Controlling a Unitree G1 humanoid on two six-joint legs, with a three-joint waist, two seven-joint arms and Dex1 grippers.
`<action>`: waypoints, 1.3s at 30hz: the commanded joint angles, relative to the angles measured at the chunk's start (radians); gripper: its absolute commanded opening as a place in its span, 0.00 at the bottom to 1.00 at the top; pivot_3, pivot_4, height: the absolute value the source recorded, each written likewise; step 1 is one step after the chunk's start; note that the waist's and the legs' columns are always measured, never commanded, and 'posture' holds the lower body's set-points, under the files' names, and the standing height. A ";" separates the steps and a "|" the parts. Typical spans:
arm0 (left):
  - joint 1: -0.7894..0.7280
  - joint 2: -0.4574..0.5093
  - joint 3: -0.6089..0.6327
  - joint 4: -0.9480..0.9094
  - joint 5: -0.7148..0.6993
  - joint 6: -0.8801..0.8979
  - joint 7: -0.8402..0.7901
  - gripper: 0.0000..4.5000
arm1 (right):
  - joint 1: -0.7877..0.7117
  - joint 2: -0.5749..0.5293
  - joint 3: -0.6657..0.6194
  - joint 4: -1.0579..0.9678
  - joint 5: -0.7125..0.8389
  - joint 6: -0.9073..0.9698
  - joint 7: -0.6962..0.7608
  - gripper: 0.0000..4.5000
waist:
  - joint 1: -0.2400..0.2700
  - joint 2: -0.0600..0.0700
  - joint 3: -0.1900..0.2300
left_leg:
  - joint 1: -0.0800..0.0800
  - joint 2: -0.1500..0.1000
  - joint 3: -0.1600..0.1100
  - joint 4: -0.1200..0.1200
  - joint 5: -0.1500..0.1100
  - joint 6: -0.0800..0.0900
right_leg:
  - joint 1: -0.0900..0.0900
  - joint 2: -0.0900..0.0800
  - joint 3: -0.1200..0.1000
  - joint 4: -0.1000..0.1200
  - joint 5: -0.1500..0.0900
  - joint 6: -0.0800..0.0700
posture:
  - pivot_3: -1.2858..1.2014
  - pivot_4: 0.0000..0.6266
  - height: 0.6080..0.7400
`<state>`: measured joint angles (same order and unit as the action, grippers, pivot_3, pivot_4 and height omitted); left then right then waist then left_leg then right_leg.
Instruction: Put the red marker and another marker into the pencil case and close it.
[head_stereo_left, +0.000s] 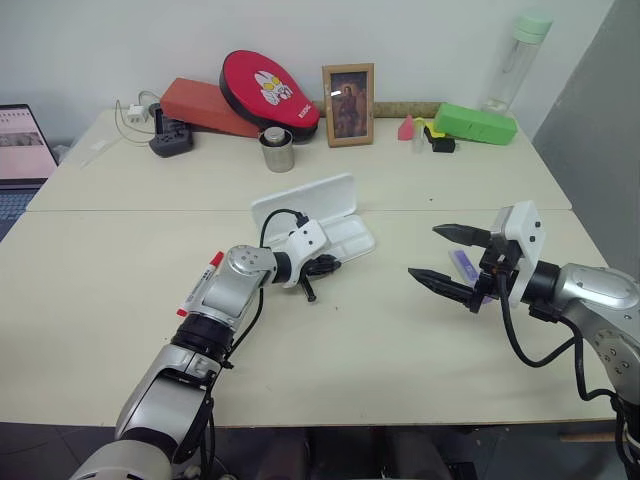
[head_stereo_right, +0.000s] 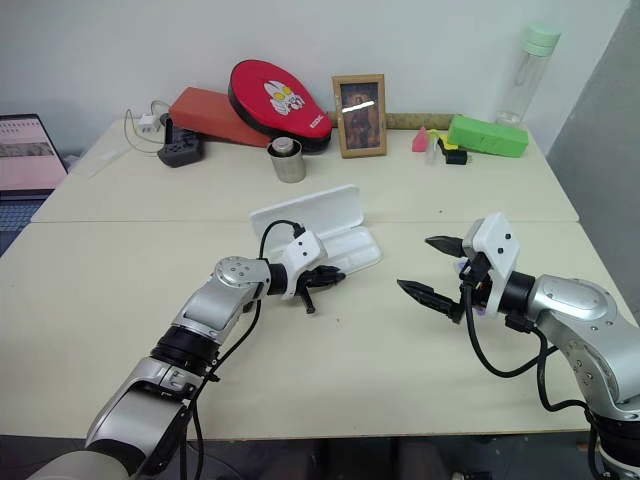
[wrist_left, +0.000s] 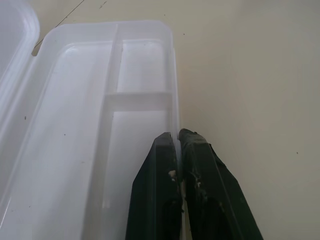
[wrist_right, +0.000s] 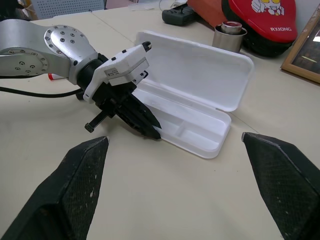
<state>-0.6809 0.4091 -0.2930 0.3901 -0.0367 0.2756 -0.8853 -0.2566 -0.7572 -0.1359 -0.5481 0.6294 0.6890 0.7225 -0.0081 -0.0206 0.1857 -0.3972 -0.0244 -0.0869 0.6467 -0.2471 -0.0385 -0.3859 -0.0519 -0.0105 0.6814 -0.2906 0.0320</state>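
While the pencil case (head_stereo_left: 330, 225) lies open mid-table with its lid tipped back, the left gripper (wrist_right: 150, 127) is pinched shut on the tray's near wall, seemingly to shift it. The right gripper (head_stereo_left: 448, 262) hovers spread wide and empty, just above the purple highlighter (head_stereo_left: 463, 266). The red marker (head_stereo_left: 200, 283) rests on the table beside the left forearm. Loading has not begun; next, the right gripper likely must drop and close on the highlighter.

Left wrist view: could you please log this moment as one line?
left gripper: shut on front wall of open white plastic pencil case | right gripper: open
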 joint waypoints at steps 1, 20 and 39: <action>0.041 0.006 -0.020 -0.104 -0.013 -0.020 -0.066 0.01 | -0.005 -0.004 -0.036 -0.028 0.015 -0.015 -0.002 1.00 | 0.000 0.000 0.000 | 0.000 0.000 0.000 0.000 0.000 0.000 | 0.000 0.000 0.000 0.000 0.000 0.000 | 0.52 0.24 1.00; 0.192 0.147 -0.086 -0.434 -0.029 0.004 -0.268 0.01 | 0.064 -0.020 -0.067 -0.073 0.049 0.002 -0.009 1.00 | -0.003 0.000 0.000 | 0.000 0.001 0.000 0.000 0.000 0.000 | 0.000 0.000 0.001 0.000 0.000 0.000 | 0.52 0.24 1.00; 0.185 0.127 -0.072 -0.423 -0.046 0.031 -0.249 0.32 | 0.084 -0.053 -0.066 -0.070 0.065 0.009 0.009 1.00 | -0.002 0.000 0.000 | 0.000 0.001 0.001 0.000 0.000 0.000 | 0.000 0.000 0.000 0.000 0.000 0.000 | 0.52 0.24 1.00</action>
<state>-0.4852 0.5418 -0.3842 -0.0023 -0.0678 0.3041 -1.1397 -0.1575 -0.7985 -0.1777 -0.5932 0.6857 0.7064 0.7266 -0.0106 -0.0205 0.1857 -0.3971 -0.0235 -0.0858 0.6466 -0.2471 -0.0381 -0.3859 -0.0514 -0.0101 0.6814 -0.2905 0.0317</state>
